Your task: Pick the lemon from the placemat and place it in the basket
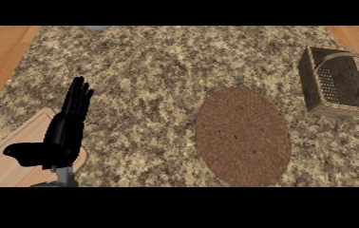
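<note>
Head view: one placemat [242, 137], one basket [331, 82], one left hand [64, 129].

A speckled stone worktop [161, 70] in mottled brown, tan and cream fills nearly the whole view, evenly lit, with no strong shadows across it. Warm orange-brown wood [15, 46] shows past its upper left corner, and a smaller wedge of the same wood [345, 33] sits at the upper right; it may be floor or cabinet, hard to tell from so steep an angle. A paler wooden surface [21, 148] cuts across the lower left corner.
</note>
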